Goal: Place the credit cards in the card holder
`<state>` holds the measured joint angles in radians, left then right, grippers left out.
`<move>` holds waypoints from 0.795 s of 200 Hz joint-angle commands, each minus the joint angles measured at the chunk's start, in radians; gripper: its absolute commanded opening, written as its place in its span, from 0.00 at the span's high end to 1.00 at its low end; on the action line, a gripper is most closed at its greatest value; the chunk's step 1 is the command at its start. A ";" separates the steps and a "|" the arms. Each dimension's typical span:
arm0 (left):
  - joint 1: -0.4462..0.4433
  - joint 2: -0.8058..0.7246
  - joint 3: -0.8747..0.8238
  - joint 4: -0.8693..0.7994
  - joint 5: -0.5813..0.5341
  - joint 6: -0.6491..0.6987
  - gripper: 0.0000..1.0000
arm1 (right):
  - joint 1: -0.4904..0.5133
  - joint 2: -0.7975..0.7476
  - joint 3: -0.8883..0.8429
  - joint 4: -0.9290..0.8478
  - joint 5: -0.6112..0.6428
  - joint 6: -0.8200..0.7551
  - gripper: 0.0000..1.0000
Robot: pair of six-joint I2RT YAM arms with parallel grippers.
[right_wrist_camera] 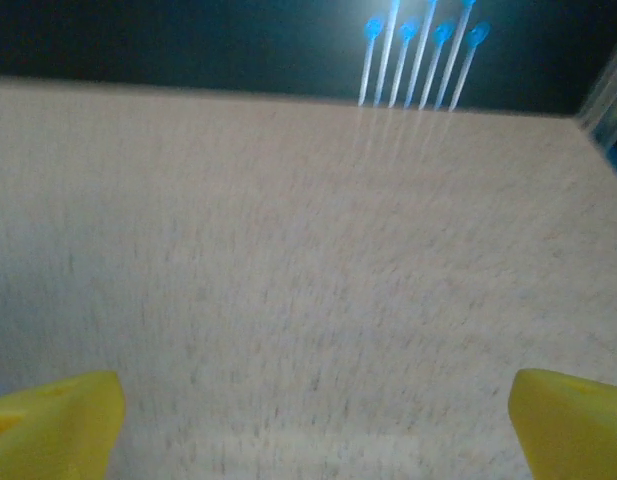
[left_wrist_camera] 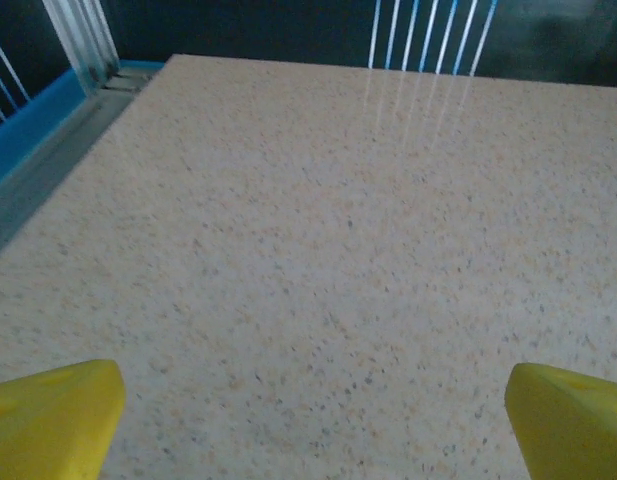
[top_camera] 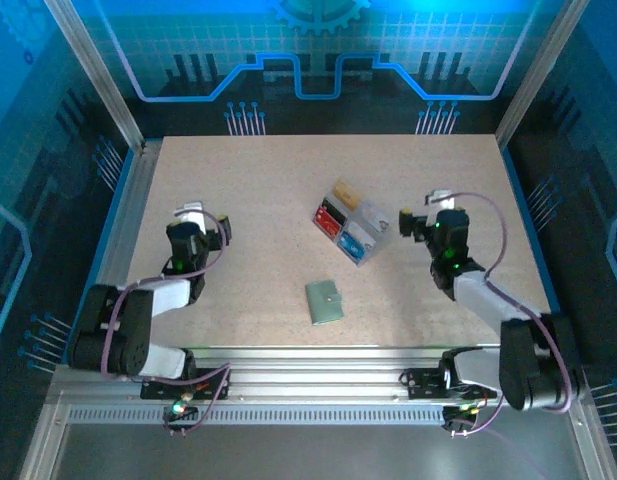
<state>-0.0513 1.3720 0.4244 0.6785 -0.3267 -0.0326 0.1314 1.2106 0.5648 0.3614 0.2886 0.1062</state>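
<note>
I hold both arms off to the sides of the table (top_camera: pixel 248 170): the left gripper (top_camera: pixel 203 214) sits toward the left edge and the right gripper (top_camera: pixel 421 210) toward the right. Both have their jaws spread wide and empty, ready, I judge, for a first pick. The credit cards (top_camera: pixel 331 215) sit sorted in a clear tray (top_camera: pixel 386 225) mid-table. The card holder (top_camera: pixel 324 301) lies closed toward the near edge.

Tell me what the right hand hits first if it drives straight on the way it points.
Nothing stands in its line: the open right hand faces bare speckled beige tabletop. Angled down, it would probably meet that surface before the blue-tipped pins at the far edge; depth is unclear.
</note>
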 commanded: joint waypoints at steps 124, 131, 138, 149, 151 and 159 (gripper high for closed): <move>-0.157 -0.249 0.315 -0.880 0.472 -0.518 0.17 | 0.186 -0.131 0.378 -1.056 0.114 0.499 0.00; -0.192 -0.241 0.301 -0.867 0.492 -0.532 0.21 | 0.233 -0.137 0.367 -1.063 0.129 0.502 0.02; -0.230 -0.229 0.284 -0.841 0.518 -0.547 0.26 | 0.274 -0.141 0.356 -1.070 0.131 0.509 0.05; -0.285 -0.203 0.268 -0.814 0.562 -0.567 0.32 | 0.337 -0.143 0.342 -1.076 0.117 0.519 0.14; -0.293 -0.198 0.266 -0.807 0.568 -0.571 0.34 | 0.348 -0.142 0.339 -1.076 0.115 0.521 0.16; -0.330 -0.177 0.258 -0.785 0.586 -0.587 0.39 | 0.398 -0.140 0.331 -1.076 0.110 0.527 0.22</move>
<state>-0.2943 1.1435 0.7193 -0.1474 0.1196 -0.5495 0.4217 1.0840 0.9222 -0.6319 0.3573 0.6266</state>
